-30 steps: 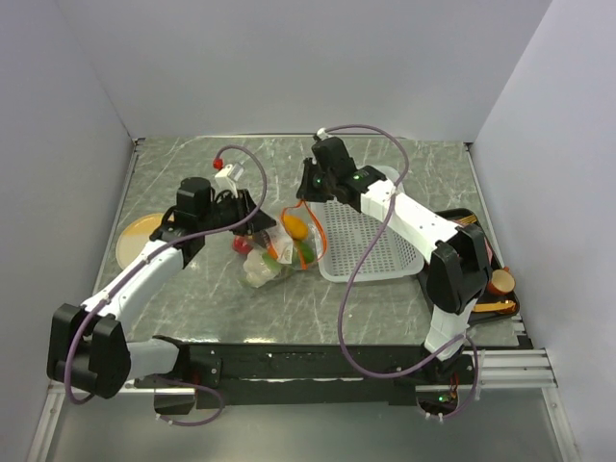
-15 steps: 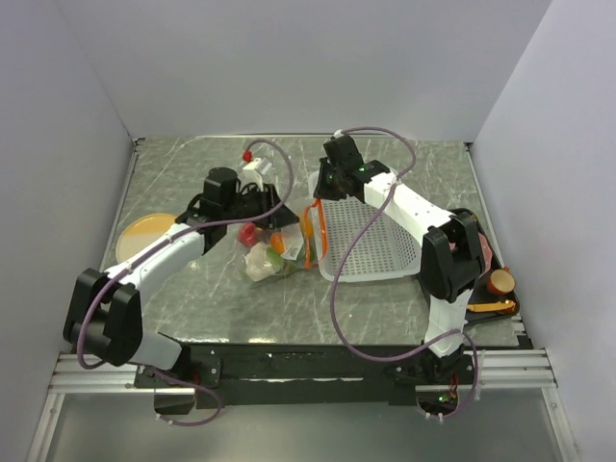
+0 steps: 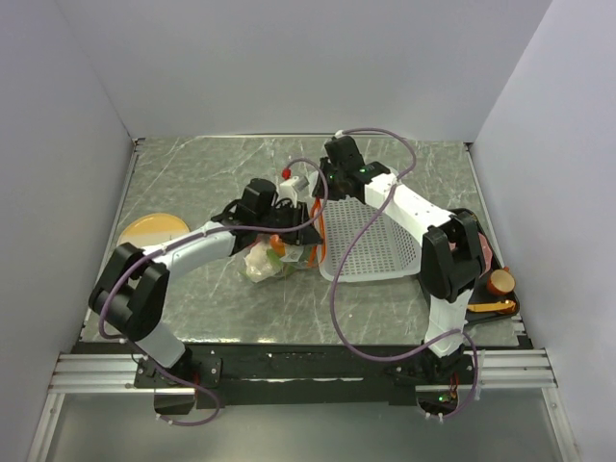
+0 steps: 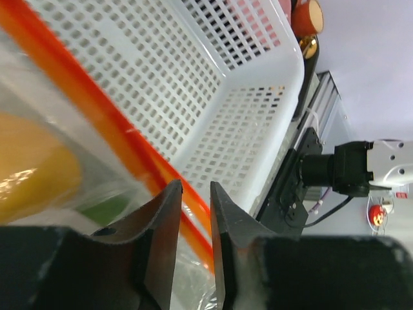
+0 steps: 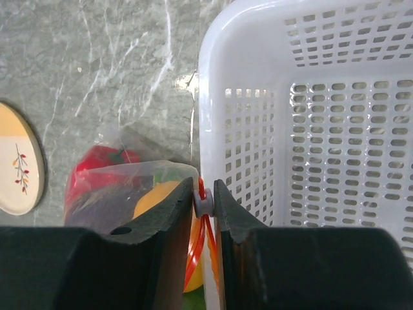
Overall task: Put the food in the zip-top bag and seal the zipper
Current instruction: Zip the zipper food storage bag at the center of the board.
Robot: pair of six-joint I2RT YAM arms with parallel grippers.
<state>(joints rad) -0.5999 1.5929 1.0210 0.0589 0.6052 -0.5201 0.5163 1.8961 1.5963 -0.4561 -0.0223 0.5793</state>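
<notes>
The zip-top bag (image 3: 274, 258), with the food (image 5: 97, 161) inside, is lying mid-table against the left wall of the white basket (image 3: 371, 245). The right gripper (image 5: 204, 194) is pinching the zipper (image 4: 77, 103) by its pale slider (image 5: 203, 204), probably to draw it shut. The left gripper (image 4: 195, 194) is straddling the strip with narrow jaws, seemingly bracing it, though I cannot tell if it is clamping. The table (image 3: 192, 173) is showing grey marbling between plain pale walls.

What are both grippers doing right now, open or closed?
Left gripper: partly open, straddling the orange zipper.
Right gripper: closed on the zipper's end.
</notes>
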